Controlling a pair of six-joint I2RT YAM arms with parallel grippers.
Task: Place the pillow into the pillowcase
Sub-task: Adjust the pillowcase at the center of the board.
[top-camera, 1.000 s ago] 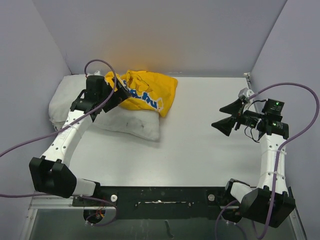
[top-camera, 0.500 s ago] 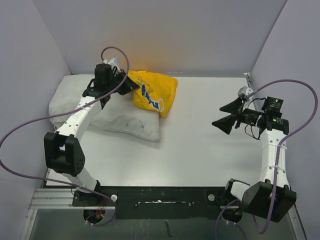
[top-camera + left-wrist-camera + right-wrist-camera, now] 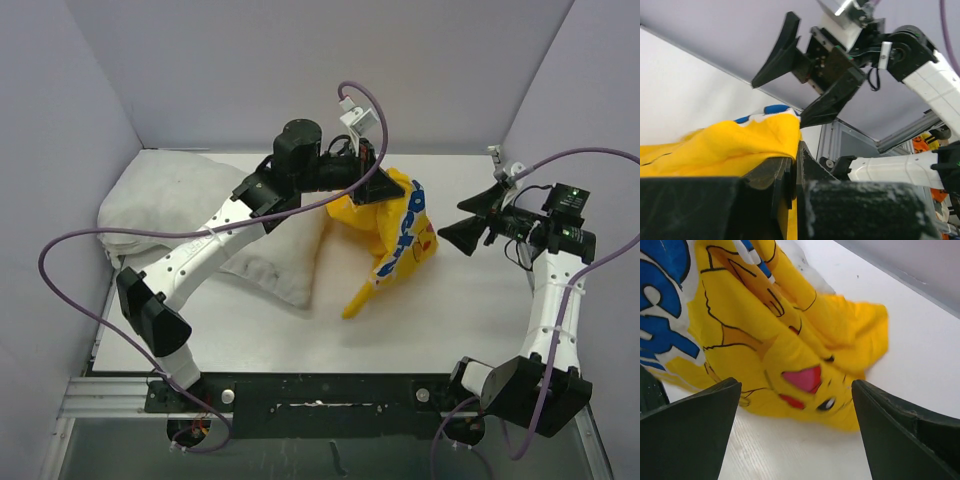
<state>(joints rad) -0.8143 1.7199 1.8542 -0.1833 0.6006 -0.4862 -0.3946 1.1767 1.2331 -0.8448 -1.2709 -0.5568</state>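
Pillowcase of bright yellow fabric with a cartoon face and blue lettering (image 3: 395, 235) no longer lies on the plump white fabric pillow (image 3: 170, 200). The left gripper (image 3: 383, 190), jaws apart a second ago, has clamped a fold and swung it right. It now hangs over the white table (image 3: 400, 330), near the right gripper (image 3: 452, 220), whose jaws gape wide and empty. The pillow lies uncovered at far left, so finding the opening is probably next. The left wrist view confirms the pinched cloth; the right wrist view shows the printed face and blue lettering.

Yellow pillowcase (image 3: 395, 235) with blue lettering; white pillow (image 3: 190, 205).
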